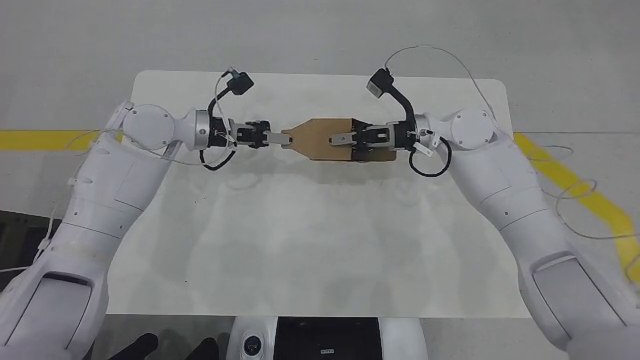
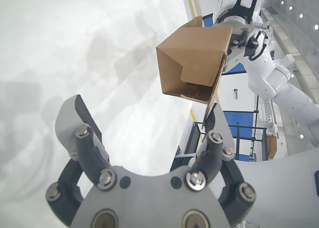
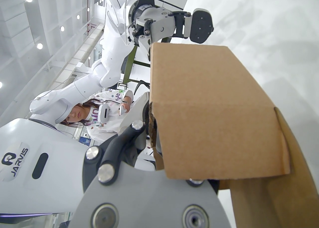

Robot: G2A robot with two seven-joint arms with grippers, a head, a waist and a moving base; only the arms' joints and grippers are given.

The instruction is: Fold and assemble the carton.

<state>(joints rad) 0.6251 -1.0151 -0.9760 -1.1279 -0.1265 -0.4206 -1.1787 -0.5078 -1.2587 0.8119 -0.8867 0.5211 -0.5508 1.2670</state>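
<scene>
Cardboard is pinched in the right gripper (image 1: 342, 139), which clasps the carton (image 2: 197, 59) in the air over the table (image 1: 300, 260). The left gripper (image 2: 145, 107) gapes wide, one finger (image 2: 220, 126) touching a loose flap (image 2: 214, 89). The walls look squared up; the end flaps seem left to tuck.
</scene>
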